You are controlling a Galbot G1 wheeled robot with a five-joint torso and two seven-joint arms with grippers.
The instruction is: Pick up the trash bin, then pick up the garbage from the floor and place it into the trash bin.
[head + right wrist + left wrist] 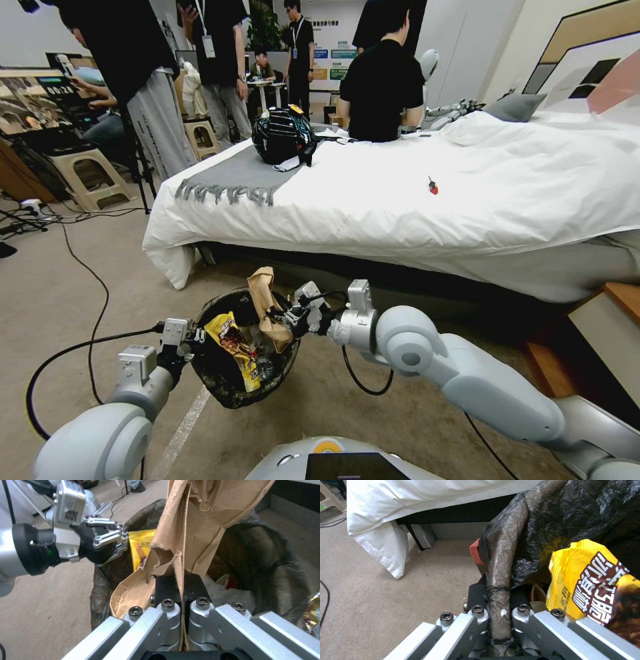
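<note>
Both end effectors grip: left (pixel 500 620) pinches bin rim (pixel 500 562), right (pixel 182 590) seemingly brown paper (pixel 206 525).

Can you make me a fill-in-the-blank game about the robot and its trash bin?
1. The right hand is shut on a piece of brown ____.
2. The left hand grips the trash bin by its ____.
3. The snack wrapper sticking out of the bin is ____ in colour.
4. Behind the bin stands a bed with ____ sheets.

Missing words: paper; rim; yellow; white
</note>
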